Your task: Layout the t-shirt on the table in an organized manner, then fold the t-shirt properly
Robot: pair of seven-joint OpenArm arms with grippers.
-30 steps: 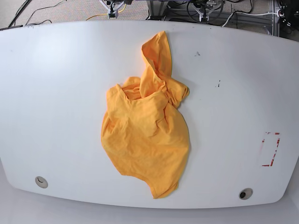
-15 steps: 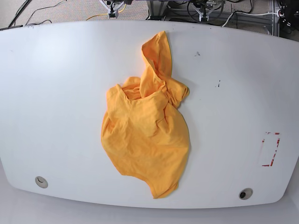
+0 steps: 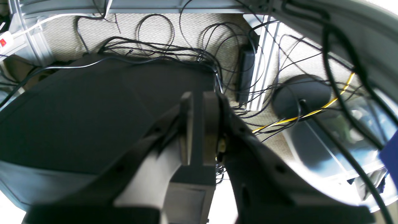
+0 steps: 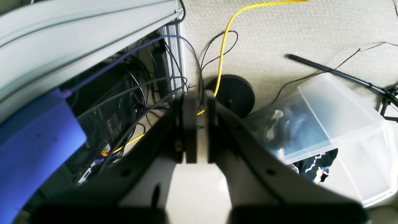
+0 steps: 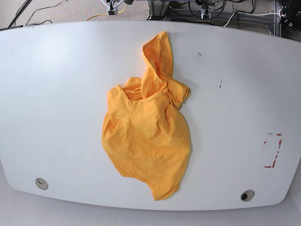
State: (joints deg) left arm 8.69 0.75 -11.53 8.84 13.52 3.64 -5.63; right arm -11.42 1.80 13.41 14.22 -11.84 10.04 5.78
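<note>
The shirt (image 5: 146, 134) is left crumpled mid-bench (image 5: 56, 94), bare white all round. Both grippers, left (image 3: 199, 124) and right (image 4: 199, 124), are kept closed, empty, off over the floor.

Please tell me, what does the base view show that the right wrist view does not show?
Only the base view shows the orange t-shirt, lying crumpled on the white table, with a red-tape outline near one edge. Only the right wrist view shows the right gripper up close, shut and holding nothing, above a clear plastic bin and a round black base. Both show beige carpet and a yellow cable.
</note>
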